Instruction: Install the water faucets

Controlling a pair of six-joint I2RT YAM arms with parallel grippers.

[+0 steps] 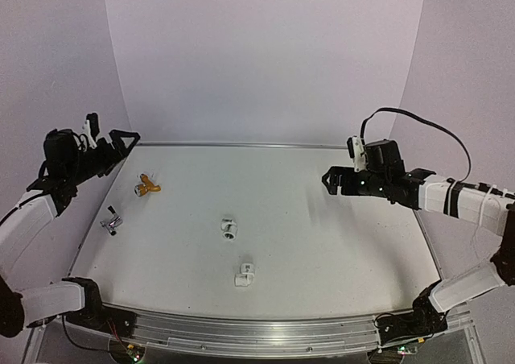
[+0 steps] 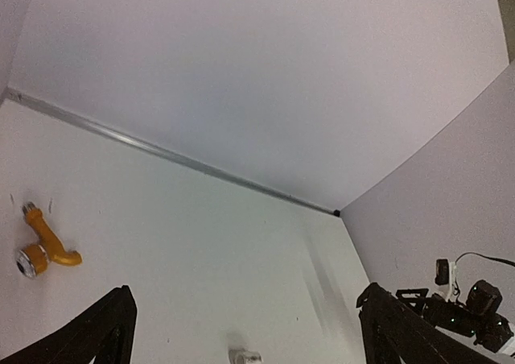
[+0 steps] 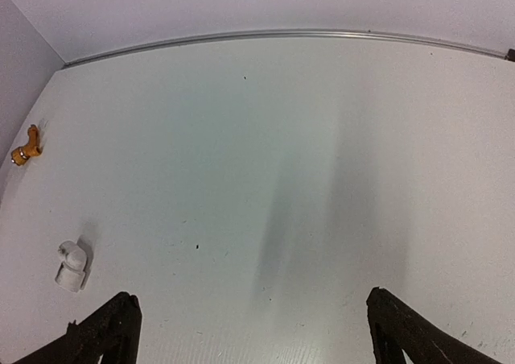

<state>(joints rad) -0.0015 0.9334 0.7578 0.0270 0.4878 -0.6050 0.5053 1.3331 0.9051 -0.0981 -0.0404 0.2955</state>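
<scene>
nothing is installed yet. the brass faucet [image 1: 146, 187] and the silver faucet [image 1: 110, 223] lie loose at the left of the table [image 1: 338, 243], well apart from the far white fitting [image 1: 228, 229] and the near white fitting [image 1: 245, 275]. the left gripper [image 1: 109, 134] and the right gripper [image 1: 330, 180] hover spread wide, holding nothing. the silver faucet is tiny and possibly lies on its side.

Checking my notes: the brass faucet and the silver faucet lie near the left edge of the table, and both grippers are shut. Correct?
No: the left gripper and right gripper are open, as each wrist view shows. The brass faucet and silver faucet do lie near the left edge of the table.
</scene>
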